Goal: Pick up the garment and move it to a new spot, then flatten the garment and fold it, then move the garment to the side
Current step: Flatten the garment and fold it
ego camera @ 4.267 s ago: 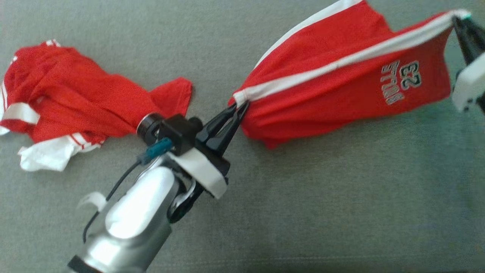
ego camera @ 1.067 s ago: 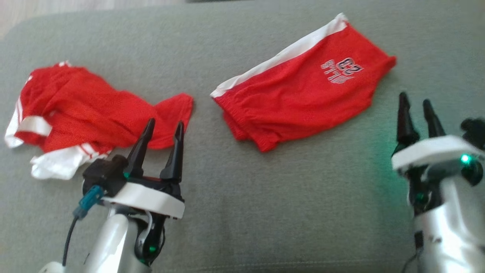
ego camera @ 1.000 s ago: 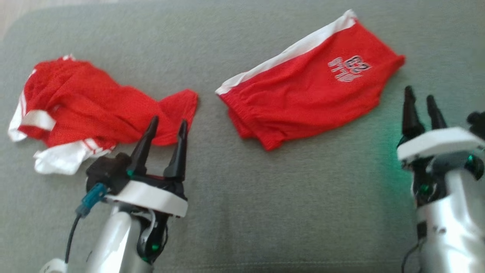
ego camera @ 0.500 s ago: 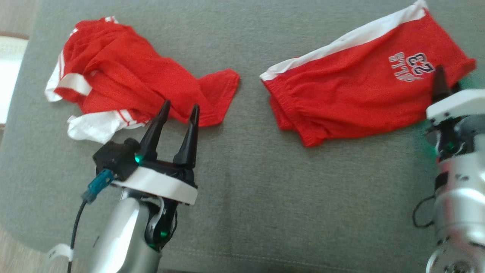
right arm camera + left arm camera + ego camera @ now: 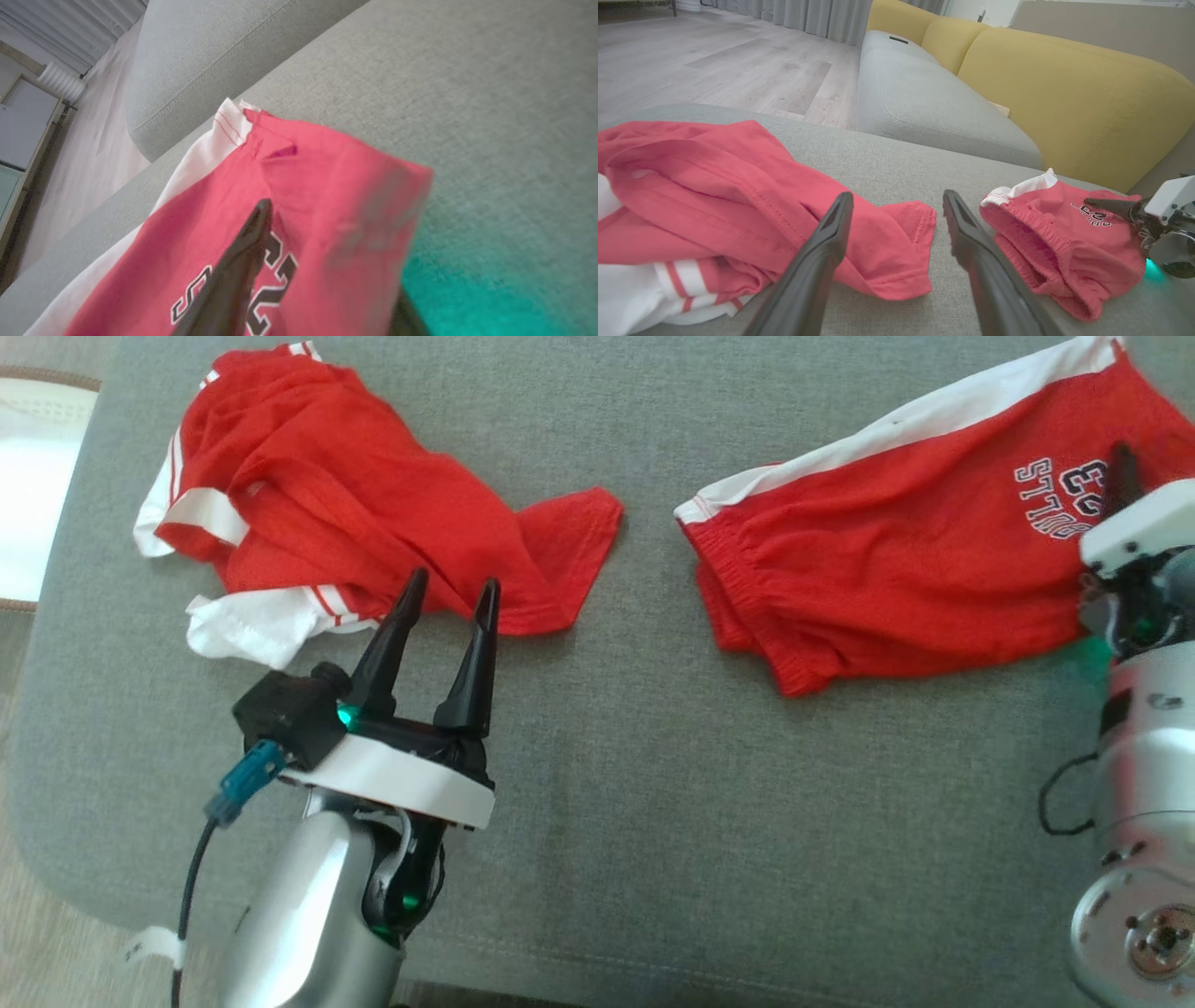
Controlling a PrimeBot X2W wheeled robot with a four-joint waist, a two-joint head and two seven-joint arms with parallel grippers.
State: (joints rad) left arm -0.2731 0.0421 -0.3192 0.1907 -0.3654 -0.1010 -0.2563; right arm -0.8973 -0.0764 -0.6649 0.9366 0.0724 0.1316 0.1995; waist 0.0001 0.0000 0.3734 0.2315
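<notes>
Head view: right claw (image 5: 1125, 481) now over shorts (image 5: 896, 551) edge, spread astride fabric; left claw (image 5: 454, 581) now spread wide.

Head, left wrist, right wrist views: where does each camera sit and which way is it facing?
Head view: on the head, looking down at the grey cushion, crumpled shirt and shorts; left gripper lower left, right gripper at the right edge.
Left wrist view: low over the cushion, facing across shirt and shorts toward a yellow sofa; its own two fingers spread.
Right wrist view: close above the shorts, one finger over the number print.
Shared: all three show the shorts' print.
</notes>
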